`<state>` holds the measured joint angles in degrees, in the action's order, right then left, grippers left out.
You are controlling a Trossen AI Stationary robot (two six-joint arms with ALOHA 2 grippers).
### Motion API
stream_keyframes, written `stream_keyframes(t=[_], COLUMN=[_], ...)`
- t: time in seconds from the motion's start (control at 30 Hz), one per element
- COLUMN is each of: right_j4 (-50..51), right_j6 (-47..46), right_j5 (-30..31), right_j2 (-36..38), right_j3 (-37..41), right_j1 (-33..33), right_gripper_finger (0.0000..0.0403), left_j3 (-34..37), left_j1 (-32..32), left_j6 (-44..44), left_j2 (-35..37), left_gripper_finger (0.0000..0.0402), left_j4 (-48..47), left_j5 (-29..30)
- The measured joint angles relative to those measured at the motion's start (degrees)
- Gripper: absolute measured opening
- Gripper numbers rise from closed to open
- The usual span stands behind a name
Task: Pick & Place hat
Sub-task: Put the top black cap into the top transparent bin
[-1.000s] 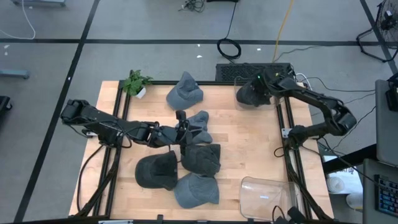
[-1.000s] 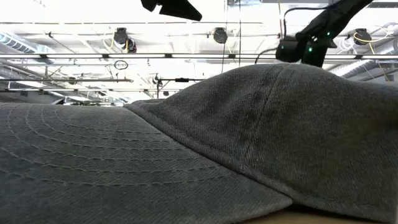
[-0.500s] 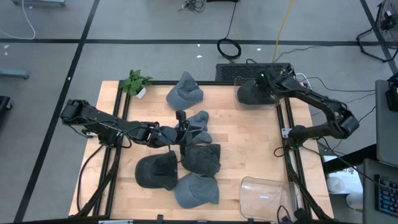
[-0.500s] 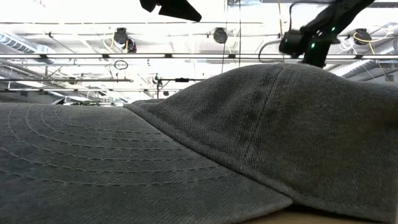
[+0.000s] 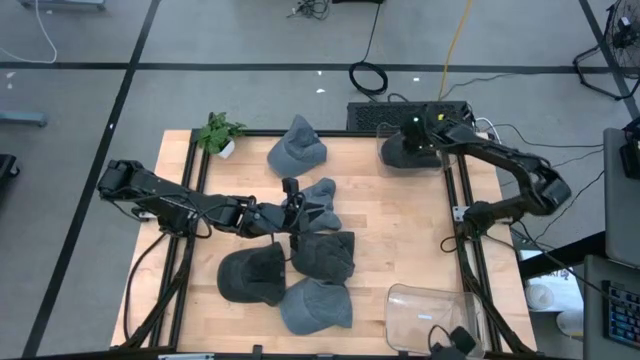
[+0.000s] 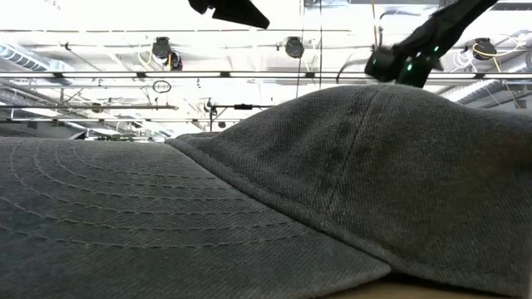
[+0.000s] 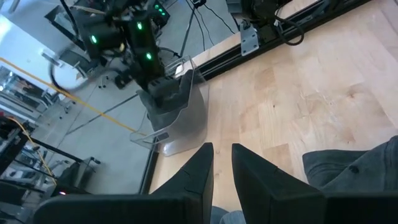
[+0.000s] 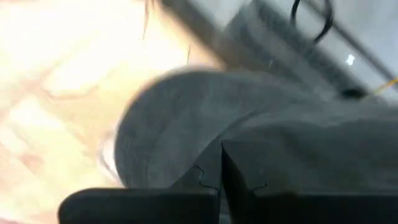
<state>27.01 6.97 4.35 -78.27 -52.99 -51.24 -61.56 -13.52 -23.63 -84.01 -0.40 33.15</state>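
Your right gripper (image 5: 412, 143) is clamped tight on a dark hat (image 5: 398, 153), holding it over the table's (image 5: 400, 230) far right corner. Your left gripper (image 5: 292, 207) sits mid-table among the grey hats (image 5: 322, 253), fingers (image 7: 193, 171) nearly together with only a slim gap, gripping nothing visible.

You see the right gripper (image 5: 412, 143) pinching a dark grey cloth hat (image 5: 400, 153) at two o'clock on the wooden table (image 5: 400, 230).

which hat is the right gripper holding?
The dark hat at the table's far right corner, apart from the five clustered mid-table. The right gripper is shut on it; the left gripper sits at the central pile.
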Motion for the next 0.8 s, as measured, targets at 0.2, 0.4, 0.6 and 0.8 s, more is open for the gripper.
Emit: stream_keyframes(t=[0.2,0.4,0.6,0.8], right_j4=[2.18,2.44,7.26,10.88], right_j6=[-1.89,-2.21,-3.02,-3.29], right_j5=[3.67,4.52,2.29,0.01], right_j2=[-6.74,-3.49,4.9,5.51], right_j3=[-0.33,0.04,0.02,0.22], right_j1=[-0.04,0.11,0.07,0.09], right_gripper_finger=[0.0,0.0,0.0,0.0], left_j3=[0.0,0.0,0.0,0.0], left_j1=[0.0,0.0,0.01,0.36], left_j6=[0.18,0.16,-0.22,-0.21], left_j2=[0.0,0.0,0.0,0.0], left_gripper_finger=[0.0067,0.0067,0.0067,0.0067], left_j4=[-1.2,-1.16,-1.16,-1.12], left_j5=[-0.02,0.0,0.0,-0.02])
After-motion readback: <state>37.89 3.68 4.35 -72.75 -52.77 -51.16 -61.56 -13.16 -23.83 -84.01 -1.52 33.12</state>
